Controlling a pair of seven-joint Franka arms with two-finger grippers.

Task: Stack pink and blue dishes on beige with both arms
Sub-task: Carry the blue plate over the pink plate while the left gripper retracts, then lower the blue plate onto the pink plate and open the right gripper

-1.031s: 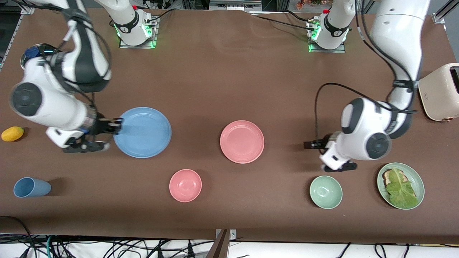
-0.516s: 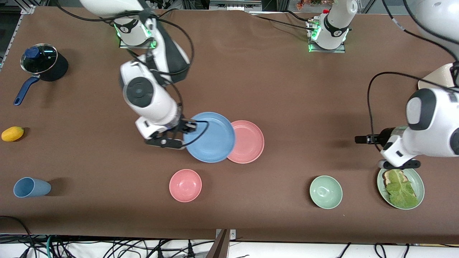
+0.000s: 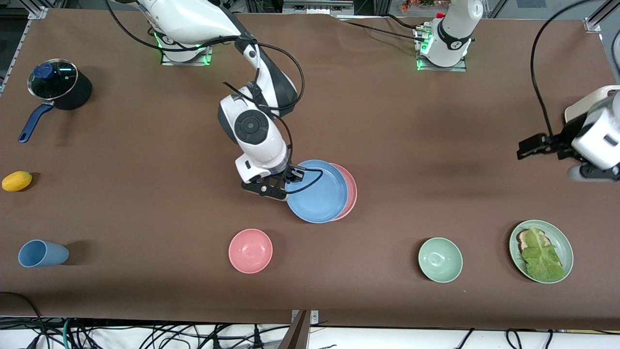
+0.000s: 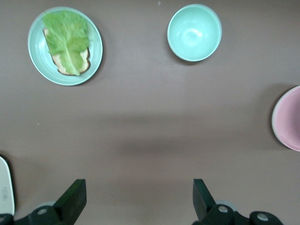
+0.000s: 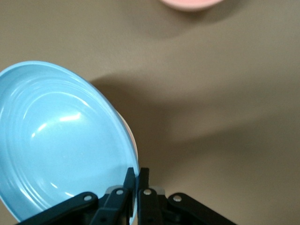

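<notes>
My right gripper (image 3: 291, 177) (image 5: 137, 174) is shut on the rim of the blue plate (image 3: 317, 191) (image 5: 61, 140). It holds the plate tilted over the pink plate (image 3: 351, 191) (image 4: 289, 119), so only a crescent of pink shows in the front view. I cannot tell whether the two plates touch. My left gripper (image 3: 527, 148) (image 4: 138, 185) hangs open and holds nothing, over bare table at the left arm's end, near the toaster. No beige plate is in view.
Nearer the front camera are a pink bowl (image 3: 250, 250) (image 5: 190, 3), a green bowl (image 3: 440, 259) (image 4: 194, 32), a green lettuce plate (image 3: 541, 250) (image 4: 65, 45) and a lying blue cup (image 3: 42, 253). A lidded pot (image 3: 58, 85), a yellow fruit (image 3: 17, 180) and a toaster (image 3: 583, 106) line the table's ends.
My right arm has carried the blue plate from the right arm's end to over the pink plate. My left arm has pulled back from the middle toward the toaster.
</notes>
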